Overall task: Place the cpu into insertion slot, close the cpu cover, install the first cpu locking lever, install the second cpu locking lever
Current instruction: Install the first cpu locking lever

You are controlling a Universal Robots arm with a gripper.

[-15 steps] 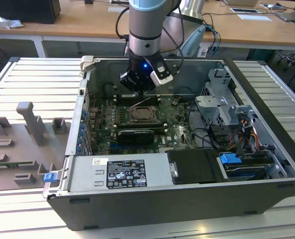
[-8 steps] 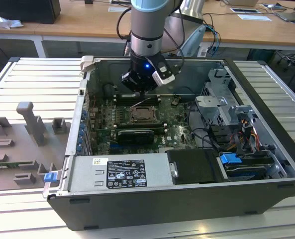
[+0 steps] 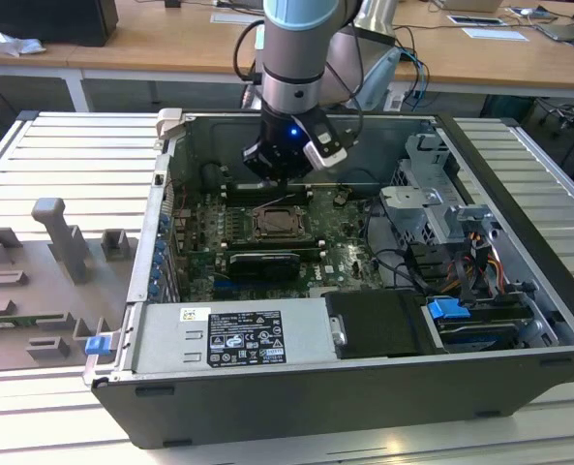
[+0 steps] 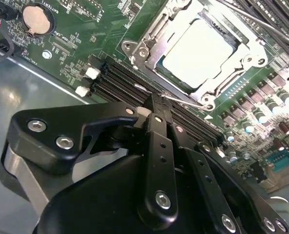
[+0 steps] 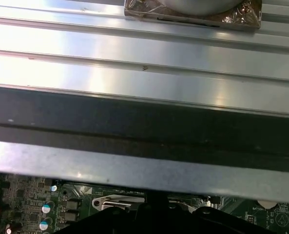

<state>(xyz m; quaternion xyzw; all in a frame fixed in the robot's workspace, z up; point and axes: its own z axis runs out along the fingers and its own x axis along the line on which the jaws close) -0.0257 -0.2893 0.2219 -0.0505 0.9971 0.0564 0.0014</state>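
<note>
Closed jaws [image 4: 154, 105] hover just beside cpu [image 4: 198, 53], seated under cover.

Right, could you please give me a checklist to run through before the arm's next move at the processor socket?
1. Pale silver square cpu lying flat and square: ok.
2. Silvery metal cpu cover folded down around the chip: ok.
3. Gripper tip right beside the thin wire locking lever: ok.
4. That lever latched under its hook: cannot tell.
5. Second wire lever on the far side latched: cannot tell.
6. Long black memory slots beside the gripper undisturbed: ok.
</note>
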